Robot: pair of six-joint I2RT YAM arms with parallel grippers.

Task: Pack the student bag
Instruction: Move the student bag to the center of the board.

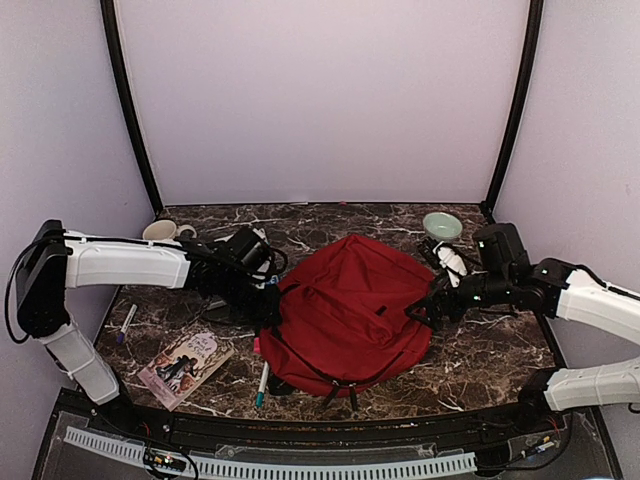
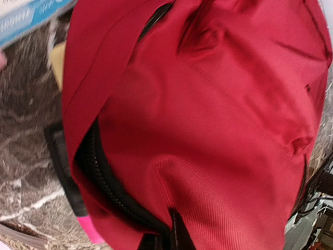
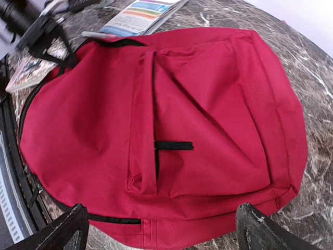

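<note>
The student bag [image 1: 345, 310] is a large red backpack lying flat in the middle of the marble table, front pocket up. My left gripper [image 1: 268, 302] is at the bag's left edge. In the left wrist view this gripper [image 2: 171, 235] is shut, pinching a raised fold of the bag's red fabric [image 2: 208, 130] just beside the black main zipper [image 2: 101, 177]. My right gripper [image 1: 425, 306] hovers at the bag's right edge, open. Its two fingers [image 3: 78, 226] stand wide apart over the bag's [image 3: 156, 120] rim with nothing between them, the gripper [image 3: 162, 216] clear of the cloth.
A picture book [image 1: 185, 365] lies front left, with a teal-capped pen [image 1: 262, 383] by the bag's front edge and a marker [image 1: 127, 322] further left. A mug [image 1: 160, 231] stands back left, a green bowl [image 1: 442, 226] back right. A blue booklet [image 2: 26, 18] lies to the left of the bag.
</note>
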